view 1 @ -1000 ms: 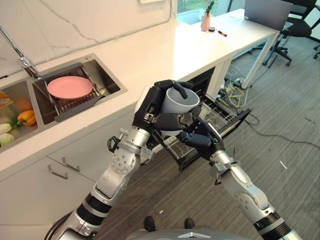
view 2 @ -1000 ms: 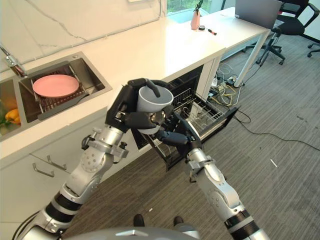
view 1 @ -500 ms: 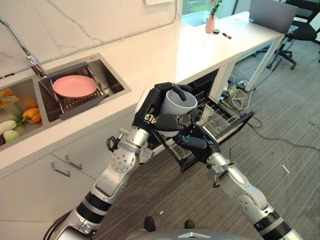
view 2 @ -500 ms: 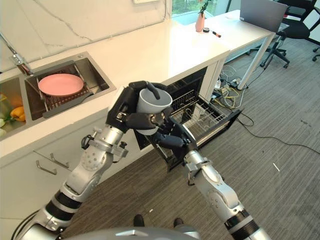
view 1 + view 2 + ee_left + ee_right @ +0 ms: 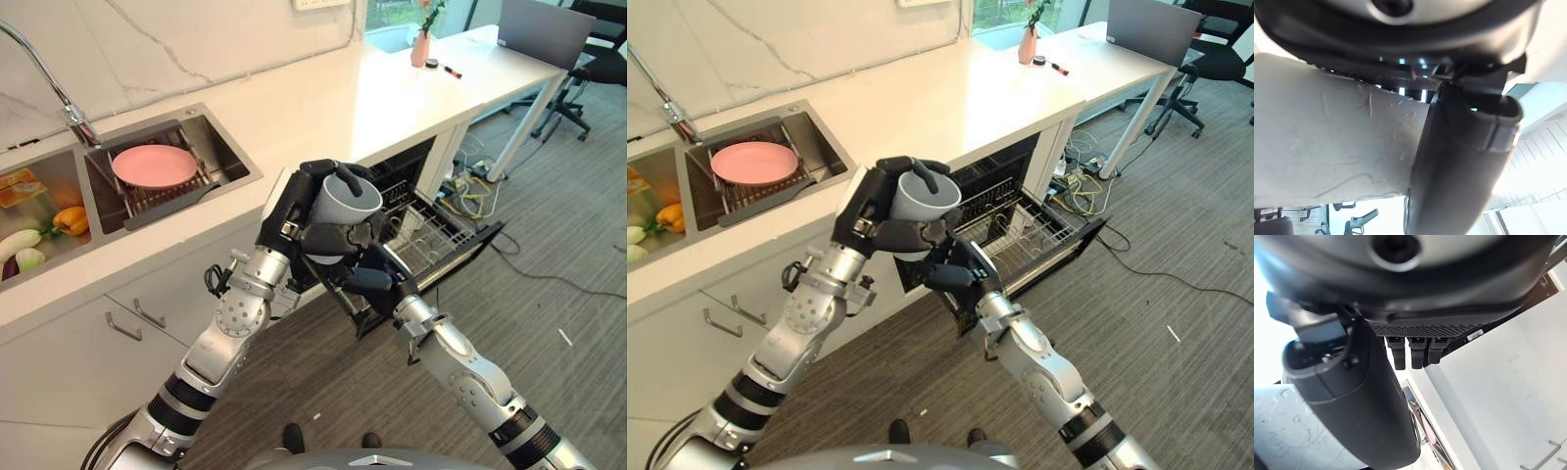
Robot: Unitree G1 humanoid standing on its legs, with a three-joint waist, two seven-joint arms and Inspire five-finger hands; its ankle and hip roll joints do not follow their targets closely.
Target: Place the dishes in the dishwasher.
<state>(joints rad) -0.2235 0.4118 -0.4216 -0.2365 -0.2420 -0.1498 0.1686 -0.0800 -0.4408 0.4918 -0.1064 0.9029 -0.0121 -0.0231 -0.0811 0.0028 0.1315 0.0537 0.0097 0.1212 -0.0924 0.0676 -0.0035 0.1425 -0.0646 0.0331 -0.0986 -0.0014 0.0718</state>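
no readable text, no labels, no numbers, no signs on anything

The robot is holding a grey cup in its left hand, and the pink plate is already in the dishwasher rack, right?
Not quite. The left hand does hold the grey cup, but the pink plate is not in the dishwasher rack. It lies on the rack in the sink, as the left eye view shows.
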